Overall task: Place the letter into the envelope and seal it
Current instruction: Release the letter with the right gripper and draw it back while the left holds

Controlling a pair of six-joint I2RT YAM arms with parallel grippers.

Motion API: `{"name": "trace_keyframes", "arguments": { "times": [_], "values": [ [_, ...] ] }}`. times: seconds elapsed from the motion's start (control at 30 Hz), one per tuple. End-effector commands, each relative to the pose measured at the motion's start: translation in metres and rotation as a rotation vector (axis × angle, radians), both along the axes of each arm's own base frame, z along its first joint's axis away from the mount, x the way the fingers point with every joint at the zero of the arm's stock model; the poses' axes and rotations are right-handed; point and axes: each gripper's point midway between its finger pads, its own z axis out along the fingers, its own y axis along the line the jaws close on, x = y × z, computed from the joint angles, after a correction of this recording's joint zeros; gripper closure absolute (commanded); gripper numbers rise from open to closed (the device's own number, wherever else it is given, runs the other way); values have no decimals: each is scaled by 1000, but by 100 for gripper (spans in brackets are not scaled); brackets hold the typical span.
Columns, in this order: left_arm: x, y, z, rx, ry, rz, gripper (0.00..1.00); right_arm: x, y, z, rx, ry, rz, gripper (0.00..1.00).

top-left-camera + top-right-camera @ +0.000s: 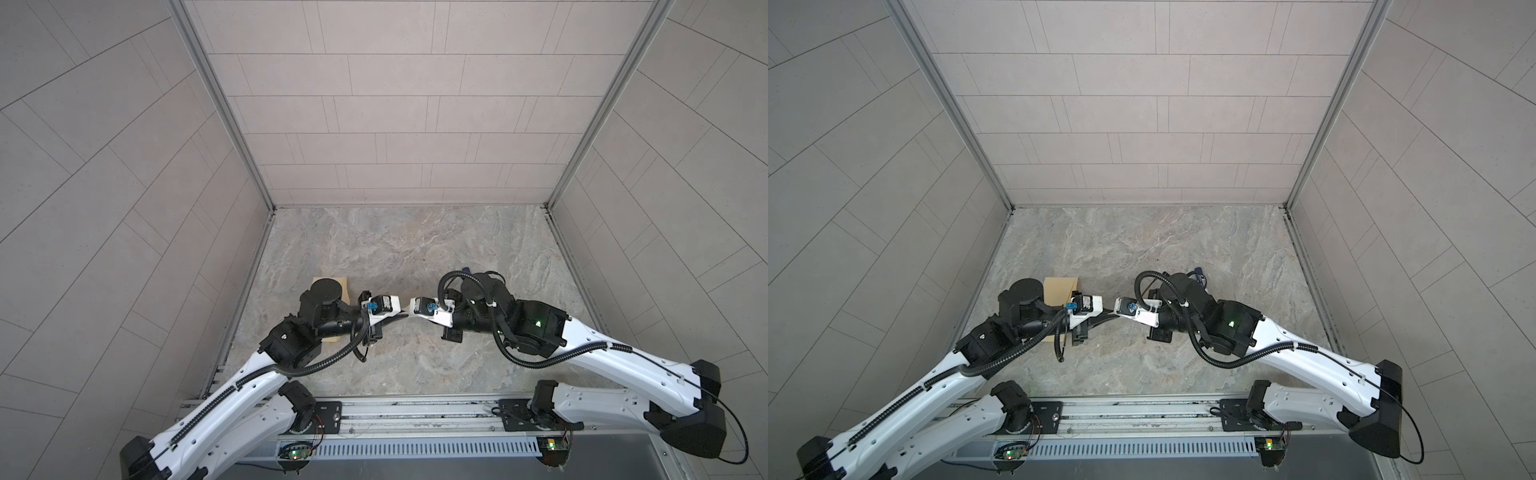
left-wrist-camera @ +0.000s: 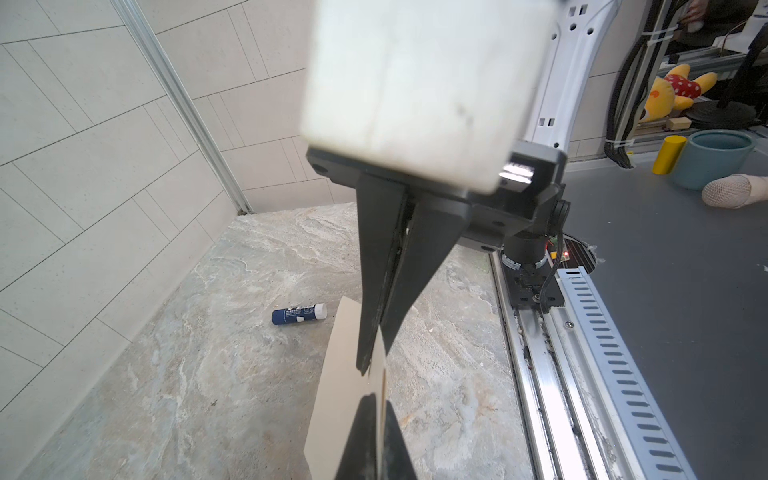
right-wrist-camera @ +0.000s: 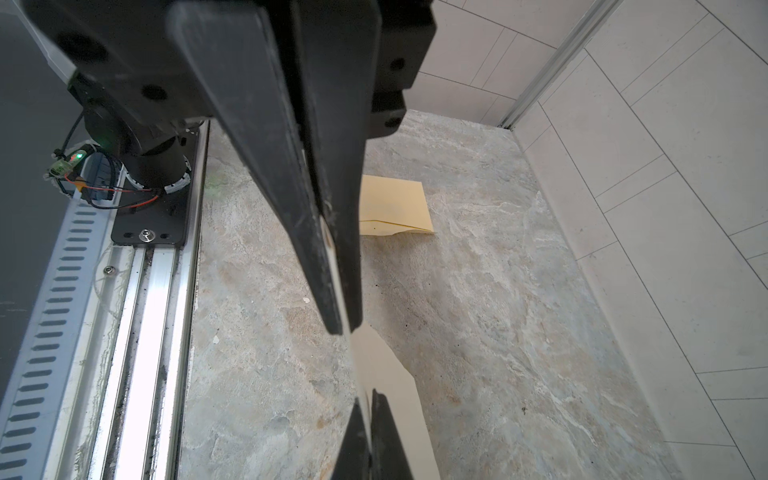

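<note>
Envelope came first, at the left. The plain mustard-tan rectangle lay flat on the marbled table, partly hidden beneath the left arm in both top views, with its far edge showing. Nothing was in it. The right wrist view showed a flap line across one end, though whether that flap was raised could not be told. Lying off to the side, it probably left the centre free for handling the sheet.

Next, the left gripper was clenched on one edge of the letter. The pale beige sheet was held up off the table between the two arms, well apart from the envelope. From above it showed edge-on, barely a line. The right gripper was clamped on the opposite edge, its fingertips close to the left one's. A two-sided pinch like this likely kept the limp paper straight for folding or a regrasp before insertion.

Farthest right, a blue glue stick lay on its side on the table near the right arm, presumably waiting for the sealing.
</note>
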Motion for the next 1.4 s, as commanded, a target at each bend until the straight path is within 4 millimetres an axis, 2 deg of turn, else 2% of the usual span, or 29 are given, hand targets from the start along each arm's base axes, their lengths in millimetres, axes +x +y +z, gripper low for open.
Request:
{"name": "trace_keyframes", "arguments": {
  "times": [0.0, 0.57, 0.97, 1.13, 1.23, 1.37],
  "values": [
    [-6, 4, 22, -56, -84, -14, 100, 10, -32, -28, -127, 23, -112, 95],
    [-5, 8, 25, -59, -113, 11, 100, 19, -58, -41, -213, 6, -209, 95],
    [0, 13, 30, -81, -138, 61, 100, 37, -79, -53, -286, -12, -318, 95],
    [3, 14, 30, -83, -137, 78, 100, 50, -92, -59, -331, -22, -403, 93],
    [8, 15, 32, -90, -129, 109, 100, 65, -107, -60, -360, -41, -510, 89],
    [28, 23, 39, -112, -80, 243, 100, 75, -122, -50, -364, -70, -608, 84]
  ]
}}
